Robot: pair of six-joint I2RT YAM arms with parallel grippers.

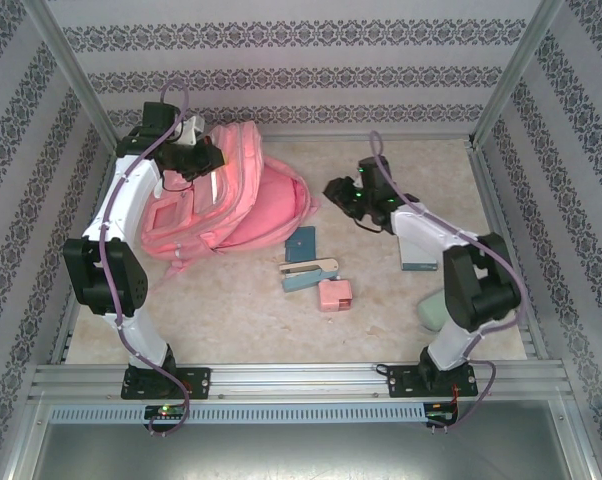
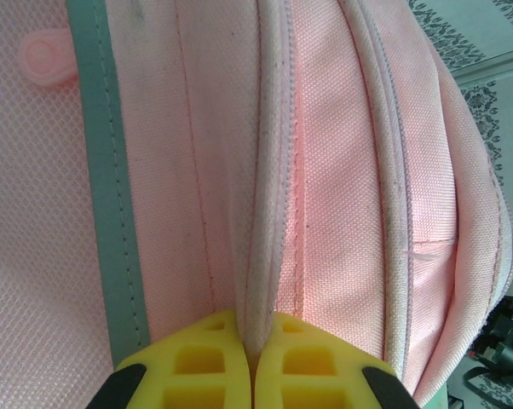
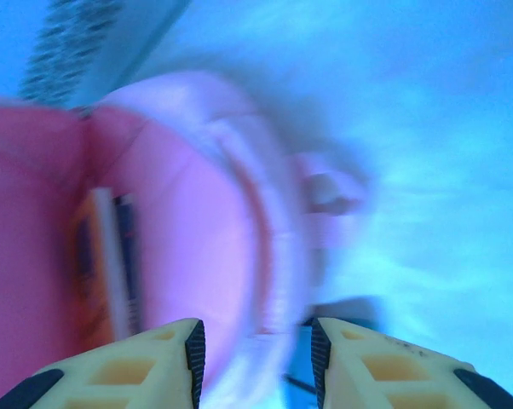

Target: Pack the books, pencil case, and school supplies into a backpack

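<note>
Backpack (image 1: 243, 190): pink, back left of table (image 1: 231, 315); left gripper (image 2: 255, 362) pinched shut on its zip seam; right gripper (image 3: 256, 358) parted, empty, at opening. Risk: seam may slip free, collapsing opening

There is 1 big pink backpack (image 1: 216, 205). On the 1 table (image 1: 231, 320) lie 1 teal and beige stapler (image 1: 309, 272), 1 small teal square pouch (image 1: 301, 243), 1 little pink block (image 1: 335, 294) and 1 pale green pencil case (image 1: 433, 312). Inside the bag some book edges (image 3: 112, 256) show, too blurry to count. There are 2 robot arms (image 1: 121, 205).
</note>
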